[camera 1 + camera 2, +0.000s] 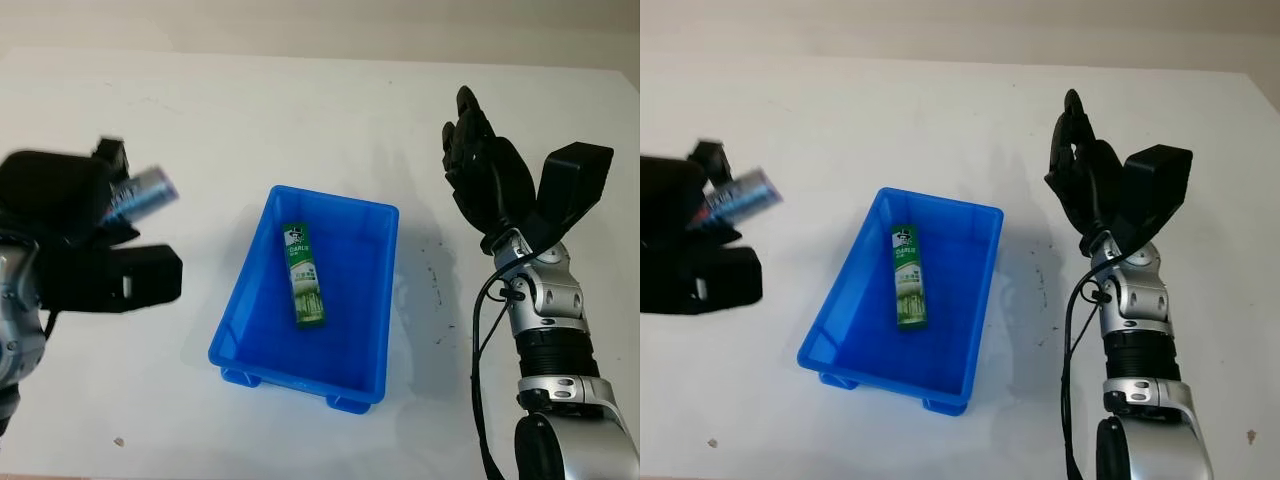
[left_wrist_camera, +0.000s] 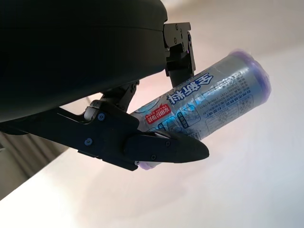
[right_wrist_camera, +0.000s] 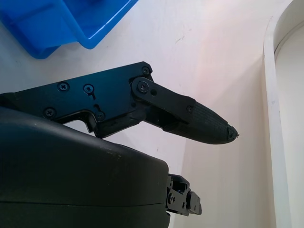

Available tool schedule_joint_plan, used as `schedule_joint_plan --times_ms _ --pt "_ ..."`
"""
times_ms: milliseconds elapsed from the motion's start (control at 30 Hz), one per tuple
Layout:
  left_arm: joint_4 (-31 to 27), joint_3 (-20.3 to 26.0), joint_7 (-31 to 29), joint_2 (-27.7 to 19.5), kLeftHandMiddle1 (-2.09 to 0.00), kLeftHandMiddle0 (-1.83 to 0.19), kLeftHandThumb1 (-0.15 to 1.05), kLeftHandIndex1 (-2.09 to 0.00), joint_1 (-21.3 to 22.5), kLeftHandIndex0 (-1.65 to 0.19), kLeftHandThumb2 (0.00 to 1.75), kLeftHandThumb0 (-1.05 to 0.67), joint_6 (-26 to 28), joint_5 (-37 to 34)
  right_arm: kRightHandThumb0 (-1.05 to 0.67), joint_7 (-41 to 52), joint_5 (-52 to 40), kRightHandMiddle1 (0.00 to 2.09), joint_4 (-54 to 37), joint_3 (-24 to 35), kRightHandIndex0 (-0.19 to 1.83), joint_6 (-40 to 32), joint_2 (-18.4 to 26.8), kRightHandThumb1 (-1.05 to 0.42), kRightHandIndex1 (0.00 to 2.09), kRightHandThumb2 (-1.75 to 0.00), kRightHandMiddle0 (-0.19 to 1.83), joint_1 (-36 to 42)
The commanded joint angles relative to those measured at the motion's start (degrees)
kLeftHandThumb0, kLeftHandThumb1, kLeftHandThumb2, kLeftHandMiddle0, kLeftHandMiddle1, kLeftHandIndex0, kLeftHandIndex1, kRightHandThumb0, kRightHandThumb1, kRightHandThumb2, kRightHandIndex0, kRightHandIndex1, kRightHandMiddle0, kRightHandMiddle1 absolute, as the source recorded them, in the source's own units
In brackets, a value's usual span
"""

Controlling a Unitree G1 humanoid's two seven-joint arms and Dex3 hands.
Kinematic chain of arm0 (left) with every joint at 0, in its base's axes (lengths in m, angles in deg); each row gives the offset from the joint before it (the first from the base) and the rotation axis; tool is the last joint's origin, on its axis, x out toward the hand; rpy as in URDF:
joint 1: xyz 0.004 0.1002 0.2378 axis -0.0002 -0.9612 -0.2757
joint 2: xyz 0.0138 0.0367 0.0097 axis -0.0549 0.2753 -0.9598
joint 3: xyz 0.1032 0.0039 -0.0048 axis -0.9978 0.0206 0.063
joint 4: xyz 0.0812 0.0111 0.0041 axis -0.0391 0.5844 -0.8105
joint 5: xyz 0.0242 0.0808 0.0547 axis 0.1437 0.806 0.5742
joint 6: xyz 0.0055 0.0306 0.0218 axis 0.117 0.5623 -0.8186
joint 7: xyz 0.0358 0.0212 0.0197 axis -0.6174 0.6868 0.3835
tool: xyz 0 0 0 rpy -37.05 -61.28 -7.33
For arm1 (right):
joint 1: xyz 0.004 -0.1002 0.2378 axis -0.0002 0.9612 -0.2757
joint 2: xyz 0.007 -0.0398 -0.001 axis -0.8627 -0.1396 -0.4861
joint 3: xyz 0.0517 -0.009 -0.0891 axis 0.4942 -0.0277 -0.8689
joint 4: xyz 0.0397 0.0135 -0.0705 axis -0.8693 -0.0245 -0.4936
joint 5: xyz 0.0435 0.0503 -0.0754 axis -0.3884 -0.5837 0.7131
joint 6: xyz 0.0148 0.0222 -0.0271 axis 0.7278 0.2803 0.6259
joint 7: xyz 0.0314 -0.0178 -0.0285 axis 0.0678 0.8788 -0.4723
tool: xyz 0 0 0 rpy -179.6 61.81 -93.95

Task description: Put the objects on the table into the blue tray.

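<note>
The blue tray (image 1: 372,222) stands in the middle of the white table, with a green tube (image 1: 304,275) lying lengthwise inside it. To the tray's left, raised above the table, my left hand (image 1: 112,215) is shut on a silver and purple can (image 1: 143,193), which points up and right toward the tray. In the left wrist view the can (image 2: 213,102) sits between the black fingers (image 2: 166,148). My right hand (image 1: 485,175) is open, held up to the right of the tray with nothing in it.
The white table (image 1: 300,130) spreads around the tray, with small dark specks (image 1: 436,272) on it just right of the tray. The table's far edge runs along the top. A black cable (image 1: 478,330) hangs beside my right forearm.
</note>
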Motion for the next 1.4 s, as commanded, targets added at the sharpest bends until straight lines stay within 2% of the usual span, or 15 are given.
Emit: schedule_joint_plan --times_ms 0,133,267,333,367,567,700,867,933,1000,1033,1133,1167,1233,1367 --pt "-1.8 0.0 1.7 0.4 -2.09 -0.53 1.05 -2.09 2.9 -0.14 0.39 -0.42 -0.9 -0.7 -0.66 0.1 0.0 0.00 0.4 -0.1 -0.19 0.7 -0.1 -1.05 0.00 -0.82 -0.19 -0.3" --pt "-3.2 -1.8 0.7 2.0 -2.09 -0.61 1.05 -2.09 7.0 -0.22 0.38 -0.42 -2.2 -3.4 -0.66 0.3 0.1 0.00 1.2 -0.3 -0.19 0.9 -0.3 -1.05 0.00 -0.83 -0.19 -0.6" --pt "-5.7 -3.0 -4.3 4.0 -2.09 -0.60 1.05 -2.09 11.5 -0.25 0.43 -0.43 -2.5 -11.2 -0.66 0.2 0.6 0.00 1.4 -0.7 -0.19 0.9 -0.1 -1.05 0.00 -0.82 -0.19 -0.9" --pt "-6.3 -3.8 -6.0 4.6 -2.09 -0.56 1.05 -2.00 13.6 -0.19 0.40 -0.43 -3.3 -15.0 -0.67 0.2 0.7 0.00 1.5 -0.7 -0.19 1.1 0.0 -1.05 0.00 -0.82 -0.19 -0.9" --pt "-6.5 -4.1 -6.8 5.0 -2.09 -0.58 1.05 -2.04 14.5 -0.16 0.39 -0.42 -3.6 -17.1 -0.67 0.3 0.7 0.00 1.6 -0.7 -0.19 1.0 0.0 -1.05 0.00 -0.81 -0.19 -1.0" --pt "-3.0 -7.8 -9.2 6.9 -2.09 -0.76 1.05 -2.09 19.7 -0.42 0.36 -0.37 -7.9 -28.8 -0.66 0.5 0.4 0.00 1.2 -0.5 -0.19 1.0 0.0 -1.05 0.00 -0.81 -0.19 -1.1" --pt "-0.8 -11.6 -11.3 7.0 -2.09 -0.75 1.05 -2.09 22.7 -0.39 0.38 -0.39 -9.5 -31.7 -0.66 0.5 0.6 0.00 0.9 -0.7 -0.19 1.0 0.0 -1.05 0.00 -0.82 -0.19 -0.9" --pt "0.4 -15.0 -12.3 7.6 -2.09 -0.78 1.05 -2.09 23.6 -0.38 0.39 -0.39 -9.8 -31.8 -0.66 -0.2 0.5 0.00 0.1 -0.6 -0.19 0.8 -0.2 -1.05 0.00 -0.81 -0.19 -0.4" --pt "0.8 -15.9 -13.5 7.8 -2.09 -0.55 1.05 -1.85 23.5 -0.20 0.43 -0.45 -8.3 -32.0 -0.66 -0.4 0.5 0.00 0.0 -0.6 -0.19 0.8 -0.3 -1.05 0.00 -0.81 -0.19 -0.3" --pt "1.2 -16.4 -14.0 8.3 -2.07 -0.44 1.05 -1.28 23.3 -0.07 0.46 -0.57 -7.3 -32.6 -0.66 -0.2 0.6 0.00 0.4 -0.7 -0.19 1.3 -0.2 -1.05 0.00 -0.81 -0.19 -0.2" --pt "1.5 -16.7 -14.0 8.5 -1.67 -0.40 1.05 -0.95 23.2 -0.04 0.47 -0.63 -7.2 -32.8 -0.66 -0.2 0.7 0.00 0.6 -0.8 -0.19 1.4 -0.1 -1.05 0.00 -0.81 -0.19 -0.2" --pt "2.4 -16.9 -14.2 8.7 -0.55 -0.36 1.05 -0.39 22.8 0.04 0.49 -0.71 -7.7 -34.8 -0.67 -0.4 0.9 0.00 0.6 -0.9 -0.19 1.4 -0.2 -1.05 0.00 -0.82 -0.19 0.0" --pt "2.8 -16.8 -14.6 8.8 -0.36 -0.32 1.05 -0.31 22.8 0.08 0.48 -0.71 -7.6 -35.9 -0.67 -0.5 0.9 0.00 0.5 -0.9 -0.19 1.4 -0.3 -1.05 0.00 -0.82 -0.19 0.0" --pt "3.4 -16.4 -15.2 8.9 -0.14 -0.20 1.05 -0.20 22.7 0.13 0.43 -0.67 -7.4 -38.3 -0.67 -0.7 0.9 0.00 0.3 -0.9 -0.19 1.1 -0.4 -1.05 0.00 -0.82 -0.19 0.1" --pt "3.6 -15.6 -15.0 9.2 -0.06 -0.14 1.05 -0.16 22.4 0.12 0.36 -0.58 -6.4 -42.3 -0.65 -0.9 0.7 0.00 0.0 -0.9 -0.19 0.7 -0.4 -1.05 0.00 -0.82 -0.19 0.3"
